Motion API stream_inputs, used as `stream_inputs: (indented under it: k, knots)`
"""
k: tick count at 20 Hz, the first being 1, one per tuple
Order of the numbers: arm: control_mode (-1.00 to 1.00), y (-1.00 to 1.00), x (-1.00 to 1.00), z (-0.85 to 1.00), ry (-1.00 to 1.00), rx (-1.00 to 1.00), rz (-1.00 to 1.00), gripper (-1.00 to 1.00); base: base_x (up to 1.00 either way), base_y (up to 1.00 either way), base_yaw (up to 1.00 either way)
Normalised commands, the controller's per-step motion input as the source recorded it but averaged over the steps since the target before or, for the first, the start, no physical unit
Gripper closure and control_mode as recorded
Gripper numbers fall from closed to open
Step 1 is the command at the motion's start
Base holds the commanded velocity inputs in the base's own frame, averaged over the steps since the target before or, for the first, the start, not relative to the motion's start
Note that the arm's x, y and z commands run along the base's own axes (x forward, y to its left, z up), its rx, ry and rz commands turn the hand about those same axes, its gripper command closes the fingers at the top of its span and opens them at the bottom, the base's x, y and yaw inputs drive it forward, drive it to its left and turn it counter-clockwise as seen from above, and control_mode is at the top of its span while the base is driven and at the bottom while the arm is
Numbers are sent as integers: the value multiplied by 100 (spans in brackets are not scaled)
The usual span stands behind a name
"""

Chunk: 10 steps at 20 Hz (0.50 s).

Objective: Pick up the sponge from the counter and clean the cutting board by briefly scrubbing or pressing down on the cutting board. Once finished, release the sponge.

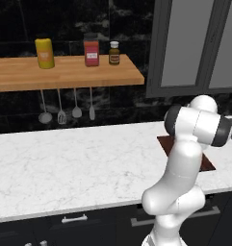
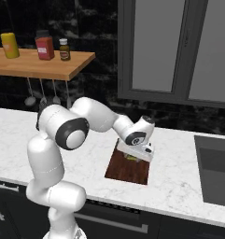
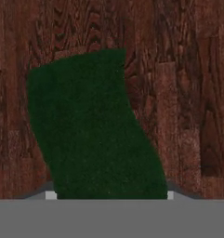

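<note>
One sponge [image 3: 92, 125] sits between my gripper [image 2: 132, 157] jaws, which are closed on it, pressed down on the cutting board [image 2: 128, 170] lying on the counter [image 2: 174, 182], right of the shelf [image 2: 39, 65].

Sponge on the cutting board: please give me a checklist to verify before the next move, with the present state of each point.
1. Sponge is over the cutting board: ok.
2. Gripper is above the board, not the bare counter: ok.
3. Sponge sits between the fingers: ok.
4. Sponge presses flat on the board: cannot tell.
5. Board lies flat on the counter: ok.
6. Nothing else lies on the board near the sponge: ok.
</note>
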Motion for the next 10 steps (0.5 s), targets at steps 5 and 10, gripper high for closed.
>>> stream_inputs:
  k: [5,10]
  knots:
    - [-100,13,-99,-32,2,0,0,100,0,0,0]
    - [-100,17,-98,-29,0,0,0,100,0,0,0]
